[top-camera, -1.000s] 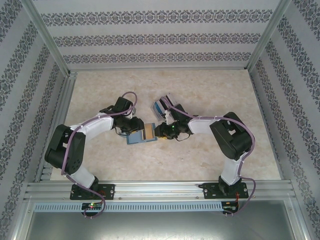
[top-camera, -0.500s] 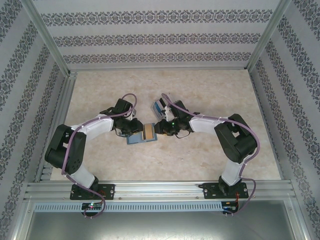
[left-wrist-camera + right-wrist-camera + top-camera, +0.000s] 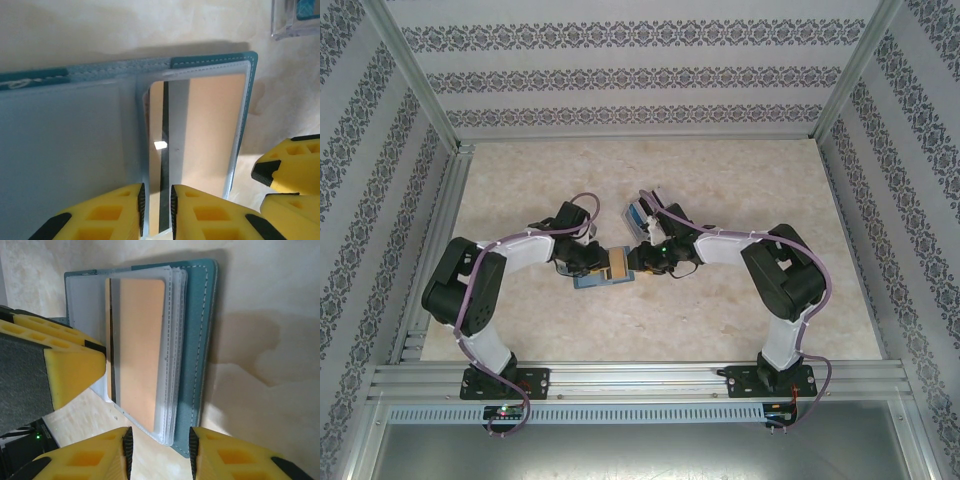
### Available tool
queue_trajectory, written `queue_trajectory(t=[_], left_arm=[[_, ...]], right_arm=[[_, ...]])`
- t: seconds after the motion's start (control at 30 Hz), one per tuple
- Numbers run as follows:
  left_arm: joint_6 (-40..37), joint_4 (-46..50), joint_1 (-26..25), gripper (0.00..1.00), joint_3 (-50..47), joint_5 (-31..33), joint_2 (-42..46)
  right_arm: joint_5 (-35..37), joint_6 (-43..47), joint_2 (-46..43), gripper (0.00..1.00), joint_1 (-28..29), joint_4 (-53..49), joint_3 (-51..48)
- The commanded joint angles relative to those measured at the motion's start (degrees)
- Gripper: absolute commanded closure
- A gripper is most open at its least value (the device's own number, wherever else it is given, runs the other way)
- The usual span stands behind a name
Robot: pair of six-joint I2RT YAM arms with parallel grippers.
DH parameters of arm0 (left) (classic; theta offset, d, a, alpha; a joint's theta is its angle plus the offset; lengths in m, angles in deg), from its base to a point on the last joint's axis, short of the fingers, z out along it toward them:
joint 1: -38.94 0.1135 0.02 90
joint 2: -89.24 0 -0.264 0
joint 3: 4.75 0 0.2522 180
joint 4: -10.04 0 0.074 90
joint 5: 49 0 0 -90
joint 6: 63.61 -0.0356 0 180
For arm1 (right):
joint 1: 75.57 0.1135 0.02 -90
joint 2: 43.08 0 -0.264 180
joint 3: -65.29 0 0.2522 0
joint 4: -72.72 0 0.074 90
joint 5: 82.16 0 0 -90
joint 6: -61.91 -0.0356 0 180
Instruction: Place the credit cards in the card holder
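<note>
The teal card holder (image 3: 590,282) lies open on the table between my two grippers. A tan-orange credit card (image 3: 210,130) with a dark stripe sits in its clear sleeve, also seen in the right wrist view (image 3: 142,340). My left gripper (image 3: 157,192) stands at the card's near end. Its jaws are a narrow gap apart over the dark stripe, and whether they pinch anything I cannot tell. My right gripper (image 3: 160,440) is open, its jaws either side of the holder's (image 3: 200,330) near corner without touching it. In the top view, left gripper (image 3: 597,262) and right gripper (image 3: 638,263) nearly meet over the card (image 3: 617,266).
A clear plastic box (image 3: 640,212) with more cards stands just behind the right gripper, its corner in the left wrist view (image 3: 295,17). Metal rails and patterned walls frame the beige table (image 3: 740,180).
The left jaws have narrowed over the card, and the left arm's elbow has shifted right. The right gripper has stayed nearly still, close against the holder.
</note>
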Motion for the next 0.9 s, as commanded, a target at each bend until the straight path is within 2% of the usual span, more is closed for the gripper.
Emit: queue_trajectory(t=[0.0, 0.87], left_arm=[[1.4, -2.3, -1.4, 0.77, 0.1, -1.1, -1.4], [5.2, -6.5, -4.3, 0.8, 1.5, -3.4, -3.7]], right_arm=[[0.6, 1.3, 0.9, 0.62, 0.5, -0.6, 1.1], [0.3, 0.6, 2.4, 0.63, 1.2, 0.2, 1.3]])
